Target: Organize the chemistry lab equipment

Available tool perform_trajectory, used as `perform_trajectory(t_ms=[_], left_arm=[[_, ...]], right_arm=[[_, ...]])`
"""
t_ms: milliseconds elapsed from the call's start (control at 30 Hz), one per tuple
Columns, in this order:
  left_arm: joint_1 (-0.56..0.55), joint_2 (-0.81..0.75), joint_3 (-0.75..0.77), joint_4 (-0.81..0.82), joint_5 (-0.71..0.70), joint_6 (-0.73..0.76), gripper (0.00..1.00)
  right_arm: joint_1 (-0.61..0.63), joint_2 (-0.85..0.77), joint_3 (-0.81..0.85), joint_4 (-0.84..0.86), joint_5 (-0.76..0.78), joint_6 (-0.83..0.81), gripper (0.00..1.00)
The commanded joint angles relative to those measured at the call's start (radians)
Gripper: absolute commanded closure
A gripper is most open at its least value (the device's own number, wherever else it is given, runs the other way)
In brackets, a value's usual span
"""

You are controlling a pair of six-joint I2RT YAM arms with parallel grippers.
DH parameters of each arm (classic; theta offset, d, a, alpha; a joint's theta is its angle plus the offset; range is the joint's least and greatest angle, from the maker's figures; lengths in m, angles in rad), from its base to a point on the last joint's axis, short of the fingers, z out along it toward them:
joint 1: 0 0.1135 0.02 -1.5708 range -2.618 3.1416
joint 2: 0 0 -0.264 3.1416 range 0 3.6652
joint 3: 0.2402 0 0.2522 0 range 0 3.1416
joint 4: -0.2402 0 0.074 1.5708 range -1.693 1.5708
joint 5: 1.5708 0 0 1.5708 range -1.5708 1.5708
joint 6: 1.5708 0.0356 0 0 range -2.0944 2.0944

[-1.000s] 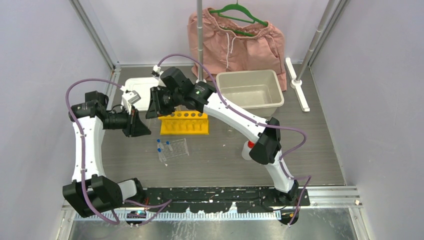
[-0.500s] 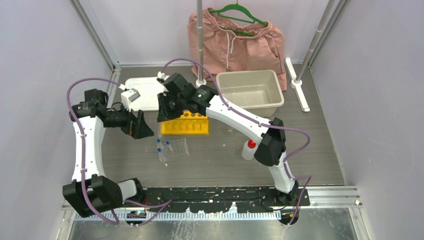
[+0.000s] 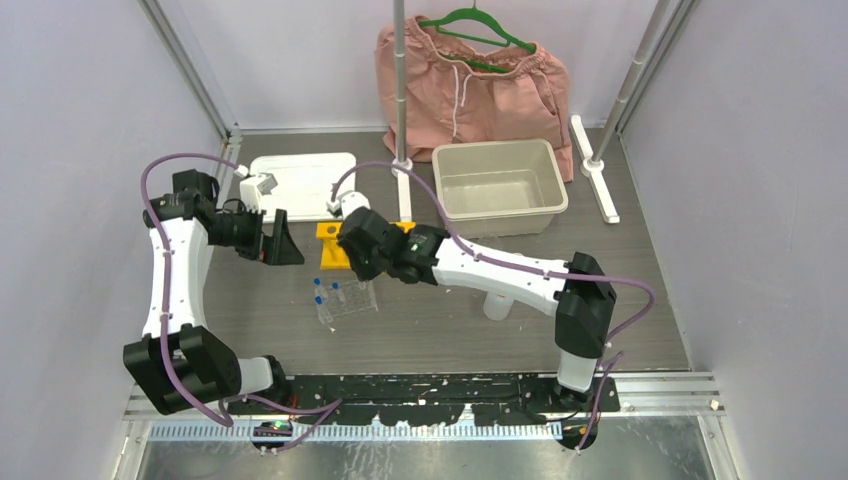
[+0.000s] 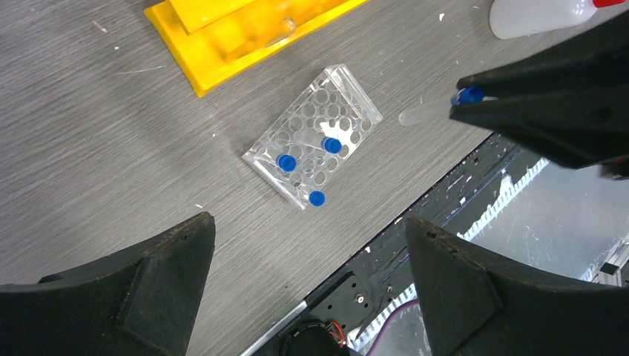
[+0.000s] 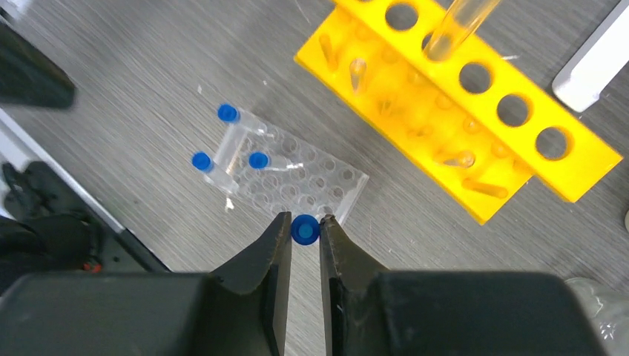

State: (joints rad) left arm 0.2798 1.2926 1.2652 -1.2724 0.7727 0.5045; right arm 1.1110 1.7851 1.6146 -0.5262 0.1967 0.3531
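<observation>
Pinching a small blue-capped tube (image 5: 305, 230) just below its cap, the right claw (image 5: 305, 221) hangs at the centre of the overhead view, both fingers clamped on it above the far edge of the clear plastic tray (image 5: 297, 182). The tube's clear body pokes out sideways from the claw at the upper right of the left wrist view.

Three more capped tubes (image 5: 228, 113) cluster at the tray's left end in the right wrist view. Two of them look tilted or lying across the holes, and one cap sits just past the tray's rim.

The white squeeze bottle (image 4: 534, 15) lies on the grey table (image 3: 620, 300) at lower right of centre in the overhead view, partly hidden under the right forearm.

At left of centre, the left claw (image 4: 308, 221) hovers above the table with its fingers spread wide and nothing between them, looking down on the tray.

Just beyond the tray stands the yellow rack (image 5: 460, 133), with a long clear glass tube (image 5: 460, 26) leaning in one of its holes. The right arm covers much of the rack from above.

Farther back, a flat white board (image 3: 300, 180) lies upper left of centre, with a beige tub (image 3: 497, 185) to its right. Pink shorts (image 3: 470, 80) on a green hanger (image 3: 478, 22) hang against the back wall at the top.
</observation>
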Motion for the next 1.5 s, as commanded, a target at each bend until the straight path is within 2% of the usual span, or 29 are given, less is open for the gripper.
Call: perform_trajectory(t_ms=[0,267,733,1467], left_arm=[[0.007,-0.011,0.040,0.030,-0.030,-0.036,0.00],[0.012,-0.019,0.030,0.043,-0.051,-0.044,0.00],[0.017,-0.014,0.025,0.046,-0.064,-0.041,0.00],[0.018,-0.013,0.021,0.044,-0.071,-0.032,0.00]], right_arm=[[0.055,-0.011,-0.067,0.153,0.138,-0.080,0.99],[0.118,0.014,-0.164,0.302,0.208,-0.124,0.99],[0.131,0.025,-0.311,0.485,0.247,-0.095,0.99],[0.131,0.034,-0.331,0.482,0.205,-0.070,0.99]])
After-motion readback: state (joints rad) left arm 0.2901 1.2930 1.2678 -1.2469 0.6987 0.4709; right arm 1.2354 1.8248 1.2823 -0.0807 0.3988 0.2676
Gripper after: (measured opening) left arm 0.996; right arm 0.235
